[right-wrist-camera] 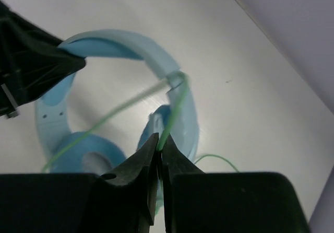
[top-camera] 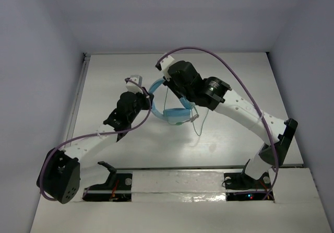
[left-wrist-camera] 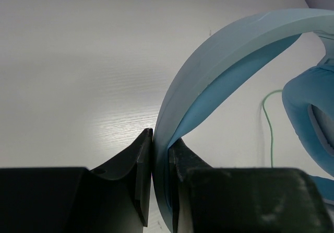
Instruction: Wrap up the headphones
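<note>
Because the slack end of the thin pale-green cable (top-camera: pixel 199 127) trails loose on the white table (top-camera: pixel 104 86) on the side nearest the arm bases, it is the first thing likely to cause trouble. A loop dragged across the surface could catch under a cup or knot on itself as it is drawn in.

Just beyond it are the light blue over-ear headphones (top-camera: pixel 176 117), about mid-table between the two arms, with the cups low and the padded headband (left-wrist-camera: pixel 209 71) arching up. Whether the cups rest on the table or hang just clear, I cannot tell.

The left gripper (left-wrist-camera: pixel 160 141) is clamped on the headband near one end, its jaws pressed against both faces of the band. That hold is narrow and sits on a smooth curved strip, so a sideways pull from the cable could swivel the headphones in the fingers or slide them out.

Farthest back, the right gripper (right-wrist-camera: pixel 160 140) is pinched together on the cable. The cable runs from the gripper's tips to the band and back across the opening towards an ear cup (right-wrist-camera: pixel 88 157). The strand is thin, so it may slip through the closed tips and lose tension, leaving loose turns. Pulled too hard, I judge, it could strain where it enters the cup or tug the band from the left gripper.
</note>
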You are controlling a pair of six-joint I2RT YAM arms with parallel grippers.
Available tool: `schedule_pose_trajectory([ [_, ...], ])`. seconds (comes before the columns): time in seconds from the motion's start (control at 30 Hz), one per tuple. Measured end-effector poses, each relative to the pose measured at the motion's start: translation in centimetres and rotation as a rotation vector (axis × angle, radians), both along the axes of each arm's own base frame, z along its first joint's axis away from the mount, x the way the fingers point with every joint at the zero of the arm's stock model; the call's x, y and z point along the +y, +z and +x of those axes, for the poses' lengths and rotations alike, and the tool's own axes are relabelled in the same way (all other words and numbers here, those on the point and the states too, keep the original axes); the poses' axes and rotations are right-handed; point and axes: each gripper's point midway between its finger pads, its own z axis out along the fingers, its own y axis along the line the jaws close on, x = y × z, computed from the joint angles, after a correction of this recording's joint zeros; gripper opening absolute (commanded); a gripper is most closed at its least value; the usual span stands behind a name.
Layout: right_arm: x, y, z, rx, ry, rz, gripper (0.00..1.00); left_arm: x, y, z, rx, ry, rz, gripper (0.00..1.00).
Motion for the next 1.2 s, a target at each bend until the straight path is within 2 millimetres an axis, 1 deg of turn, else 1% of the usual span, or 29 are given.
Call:
schedule_pose_trajectory([
  [0.07, -0.8, -0.3, 1.2, -0.017, -0.042, -0.018, 0.13, -0.7, -0.3, -0.3, 0.005, -0.038, 0.010, 0.00],
  [0.13, -1.6, -0.5, 2.2, -0.039, -0.088, -0.031, 0.21, -1.1, -0.4, -0.6, 0.006, -0.072, 0.012, 0.00],
  [0.2, -2.5, -0.8, 3.1, -0.065, -0.138, -0.038, 0.23, -1.6, -0.3, -0.9, 0.003, -0.105, 0.007, 0.00],
  [0.27, -3.4, -1.5, 3.5, -0.079, -0.172, -0.041, 0.22, -1.9, -0.2, -1.0, 0.004, -0.124, 0.001, 0.00],
  [0.37, -5.1, -2.3, 3.6, -0.089, -0.217, -0.026, 0.16, -2.1, -0.3, -1.2, 0.009, -0.134, 0.000, 0.00],
  [0.4, -5.7, -2.3, 3.6, -0.093, -0.231, -0.015, 0.09, -2.1, -0.5, -1.2, 0.015, -0.136, 0.001, 0.00],
  [0.5, -7.6, -1.9, 3.3, -0.116, -0.280, 0.033, 0.00, -2.2, -0.7, -1.2, 0.039, -0.136, 0.006, 0.00],
  [0.6, -8.9, -1.2, 3.3, -0.146, -0.323, 0.095, 0.00, -2.4, -0.2, -1.2, 0.043, -0.142, -0.001, 0.00],
  [0.7, -9.9, -1.1, 3.4, -0.160, -0.352, 0.133, 0.00, -2.9, 0.4, -1.4, 0.042, -0.171, -0.020, 0.00],
  [0.73, -10.1, -1.2, 3.5, -0.159, -0.361, 0.137, 0.01, -3.2, 0.5, -1.5, 0.045, -0.185, -0.024, 0.00],
  [0.83, -10.5, -1.8, 3.8, -0.153, -0.381, 0.143, 0.11, -3.9, 0.8, -2.1, 0.060, -0.233, -0.038, 0.00],
  [0.87, -10.5, -2.1, 3.8, -0.149, -0.384, 0.143, 0.16, -4.0, 0.9, -2.2, 0.065, -0.244, -0.041, 0.00],
  [0.9, -10.5, -2.3, 3.8, -0.144, -0.389, 0.147, 0.24, -4.1, 1.1, -2.3, 0.070, -0.255, -0.043, 0.00],
  [0.97, -10.6, -2.9, 3.7, -0.131, -0.396, 0.157, 0.31, -4.3, 1.8, -2.3, 0.079, -0.277, -0.051, 0.00],
  [1.07, -10.8, -3.1, 3.3, -0.120, -0.404, 0.188, 0.31, -4.6, 3.6, -2.3, 0.074, -0.312, -0.074, 0.00],
  [1.17, -11.0, -3.0, 2.6, -0.119, -0.400, 0.245, 0.30, -4.3, 4.8, -2.1, 0.080, -0.326, -0.084, 0.00],
  [1.2, -11.2, -3.0, 2.3, -0.117, -0.400, 0.261, 0.28, -4.1, 5.1, -2.0, 0.083, -0.325, -0.086, 0.00],
])
